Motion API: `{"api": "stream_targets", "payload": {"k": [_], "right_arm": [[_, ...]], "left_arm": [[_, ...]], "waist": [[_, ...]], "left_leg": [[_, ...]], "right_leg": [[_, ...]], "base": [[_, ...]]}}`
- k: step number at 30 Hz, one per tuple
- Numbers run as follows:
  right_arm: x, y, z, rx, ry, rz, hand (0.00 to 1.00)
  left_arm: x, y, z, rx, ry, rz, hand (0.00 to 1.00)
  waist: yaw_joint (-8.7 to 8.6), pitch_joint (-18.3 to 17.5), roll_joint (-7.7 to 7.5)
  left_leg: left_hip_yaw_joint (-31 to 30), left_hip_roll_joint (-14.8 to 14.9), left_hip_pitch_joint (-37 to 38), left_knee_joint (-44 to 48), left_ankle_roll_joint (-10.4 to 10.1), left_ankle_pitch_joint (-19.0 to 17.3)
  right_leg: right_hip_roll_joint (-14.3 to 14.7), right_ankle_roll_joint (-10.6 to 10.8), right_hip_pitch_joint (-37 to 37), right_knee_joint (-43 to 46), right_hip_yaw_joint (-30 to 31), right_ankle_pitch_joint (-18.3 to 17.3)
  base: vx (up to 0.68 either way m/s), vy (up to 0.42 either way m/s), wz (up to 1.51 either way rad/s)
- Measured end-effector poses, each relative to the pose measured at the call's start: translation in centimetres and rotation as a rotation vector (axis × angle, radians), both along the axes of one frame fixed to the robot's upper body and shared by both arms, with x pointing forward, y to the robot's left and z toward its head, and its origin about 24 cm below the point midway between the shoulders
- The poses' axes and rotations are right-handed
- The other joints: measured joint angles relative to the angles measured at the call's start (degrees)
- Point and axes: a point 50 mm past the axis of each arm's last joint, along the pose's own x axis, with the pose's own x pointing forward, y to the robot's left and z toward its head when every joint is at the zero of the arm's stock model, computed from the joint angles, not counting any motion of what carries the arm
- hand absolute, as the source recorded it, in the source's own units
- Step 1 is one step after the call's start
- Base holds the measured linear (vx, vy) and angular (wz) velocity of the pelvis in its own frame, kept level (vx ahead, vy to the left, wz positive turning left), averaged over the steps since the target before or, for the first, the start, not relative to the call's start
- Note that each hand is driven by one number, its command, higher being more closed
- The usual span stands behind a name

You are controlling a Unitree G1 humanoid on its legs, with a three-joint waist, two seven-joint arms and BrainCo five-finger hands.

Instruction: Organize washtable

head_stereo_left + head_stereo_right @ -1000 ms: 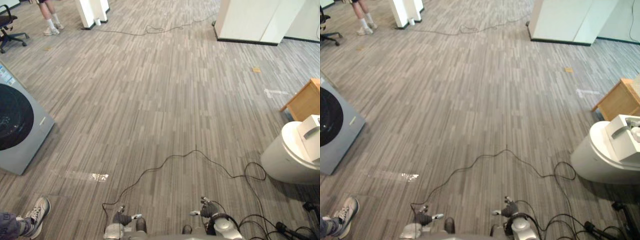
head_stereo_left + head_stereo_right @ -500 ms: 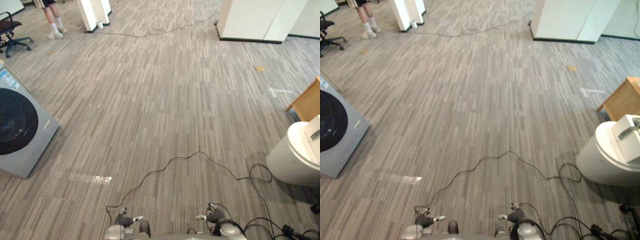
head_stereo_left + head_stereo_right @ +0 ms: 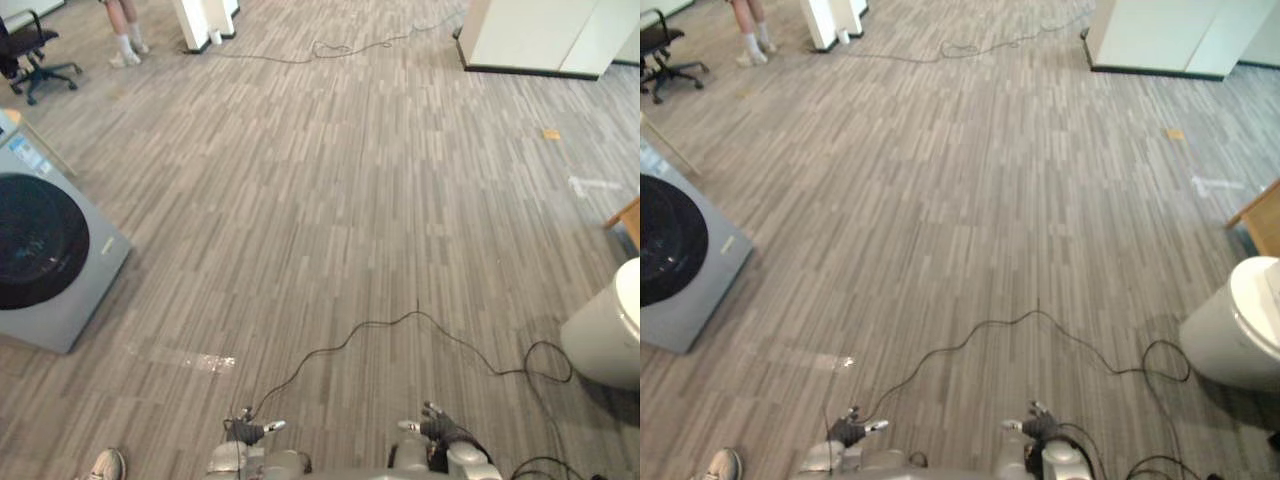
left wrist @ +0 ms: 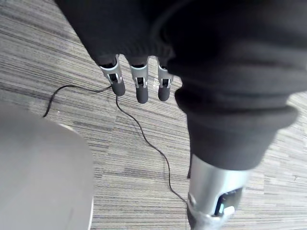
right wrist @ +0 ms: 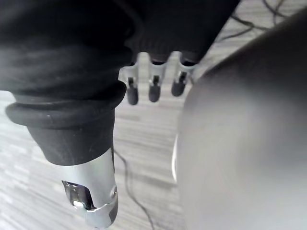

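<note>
The left hand (image 3: pixel 248 431) and right hand (image 3: pixel 437 428) hang at 6 o'clock above the floor (image 3: pixel 330 200), fingers loosely straight and empty, a washing machine (image 3: pixel 50 262) at 9 o'clock, a white rounded unit (image 3: pixel 606 338) at 4 o'clock.

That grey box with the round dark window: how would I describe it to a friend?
Start from the wide striped grey floor and look to its left edge. There stands a grey washing machine. Its big round black door sets it apart from the black office chair farther back and the white rounded tub on the right.
</note>
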Motion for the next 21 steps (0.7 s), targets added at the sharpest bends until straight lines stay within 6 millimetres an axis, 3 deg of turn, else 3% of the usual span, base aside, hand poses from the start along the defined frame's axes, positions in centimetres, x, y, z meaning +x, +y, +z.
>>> {"api": "stream_targets", "payload": {"k": [3,4,5,6,7,8,9,11,13,16,18,19,20,21], "right_arm": [[0.7,-0.2,0.3,-0.004,-0.025,-0.001,0.00],[0.8,-0.3,0.4,-0.008,-0.027,0.000,0.00],[0.7,-0.4,0.3,-0.008,-0.027,-0.006,0.00],[1.2,-0.7,0.5,-0.015,-0.034,-0.010,0.00],[1.4,-0.7,0.6,-0.017,-0.036,-0.007,0.00],[1.4,-0.7,0.6,-0.018,-0.036,-0.009,0.00],[1.3,-0.8,0.6,-0.023,-0.035,-0.006,0.00],[1.3,-0.6,0.6,-0.022,-0.031,0.000,0.00],[0.8,-0.1,0.3,-0.009,-0.018,-0.004,0.00],[1.3,0.6,0.5,0.012,-0.033,-0.011,0.00],[1.3,0.8,0.4,0.013,-0.029,-0.014,0.00],[1.3,0.8,0.4,0.010,-0.030,-0.018,0.00],[1.3,0.5,0.4,0.005,-0.026,-0.025,0.00],[1.5,0.5,0.4,0.004,-0.023,-0.021,0.00]], "left_arm": [[-0.2,0.0,-0.1,-0.002,0.018,-0.003,0.00],[-0.3,0.0,-0.2,-0.002,0.020,-0.004,0.00],[-0.5,0.0,-0.2,-0.004,0.026,-0.004,0.00],[-0.3,-0.6,-0.3,-0.018,0.024,-0.001,0.00],[-0.1,-0.8,-0.3,-0.026,0.018,0.002,0.00],[0.1,-1.1,-0.2,-0.038,0.007,0.013,0.00],[0.4,-1.2,0.0,-0.044,-0.011,0.032,0.00],[0.4,-1.1,0.1,-0.048,-0.026,0.054,0.00],[1.2,-1.0,0.6,-0.044,-0.069,0.054,0.00],[1.9,-0.8,1.1,-0.038,-0.115,0.053,0.00],[2.6,-0.8,1.4,-0.039,-0.140,0.052,0.00],[3.0,-0.8,1.6,-0.039,-0.153,0.049,0.00],[3.2,-0.9,1.7,-0.045,-0.164,0.049,0.00],[3.2,-0.9,1.7,-0.047,-0.163,0.049,0.00]], "waist": [[-1.07,0.11,0.03],[-1.11,0.05,-0.09],[-1.38,0.09,-0.32],[-2.16,0.10,0.86],[-1.96,0.32,1.68],[-1.61,0.80,2.30],[-1.61,1.41,3.14],[-0.12,2.96,3.70],[1.08,3.27,3.08],[1.41,3.36,2.65],[2.45,3.68,2.13],[3.53,4.04,1.41],[4.33,4.04,1.45],[4.67,3.93,1.38]], "left_leg": [[-1.20,3.60,4.35,-3.87,-2.05,-0.86],[-1.58,3.74,6.11,-5.24,-2.84,-1.19],[-2.66,3.78,7.39,-5.43,-4.06,-1.96],[-4.69,5.33,8.22,-3.20,-5.41,-2.62],[-5.04,6.13,7.18,-0.40,-6.46,-2.00],[-5.56,6.68,3.85,8.23,-8.83,0.39],[-5.45,7.45,-0.85,20.63,-7.77,5.60],[-3.25,10.50,-6.45,37.11,-6.92,4.78],[0.29,11.04,-10.46,42.63,-6.12,4.27],[5.07,10.10,-19.59,36.96,-4.03,3.02],[5.08,6.38,-22.97,25.37,-3.63,3.01],[4.43,3.09,-23.55,13.91,-4.19,4.83],[2.58,0.88,-23.33,3.39,-3.00,13.52],[2.76,-0.04,-22.11,2.65,0.01,15.98]], "right_leg": [[4.31,-1.22,-7.42,-9.39,-3.48,1.61],[5.18,-1.80,-7.82,-12.73,-3.76,3.82],[5.38,-4.11,-7.58,-15.18,-3.69,8.70],[5.81,-6.08,-5.91,-13.34,-5.06,9.46],[6.11,-6.69,-5.06,-13.33,-5.86,8.77],[6.32,-7.26,-3.09,-13.45,-6.65,7.33],[7.60,-7.26,1.16,-16.43,-6.94,6.06],[10.01,-7.90,8.65,-21.41,-5.65,5.56],[10.46,-8.11,14.41,-25.09,-4.32,5.35],[10.64,-8.02,21.40,-33.21,-2.95,5.32],[9.45,-7.71,24.54,-36.20,-2.68,5.18],[8.01,-6.19,26.50,-37.13,-2.43,4.35],[7.40,-4.27,28.43,-38.09,-1.14,3.20],[7.22,-3.74,28.95,-38.65,-0.30,2.89]], "base": [[0.49,-0.082,0.27],[0.52,-0.128,0.55],[0.59,-0.152,0.78],[0.48,-0.128,0.73],[0.61,-0.175,0.61],[0.58,-0.201,0.27],[0.58,-0.215,0.12],[0.57,-0.147,-0.31],[0.44,-0.066,-0.43],[0.54,0.002,-0.28],[0.46,0.136,-0.29],[0.50,0.228,-0.34],[0.52,0.251,-0.40],[0.51,0.238,-0.12]]}}
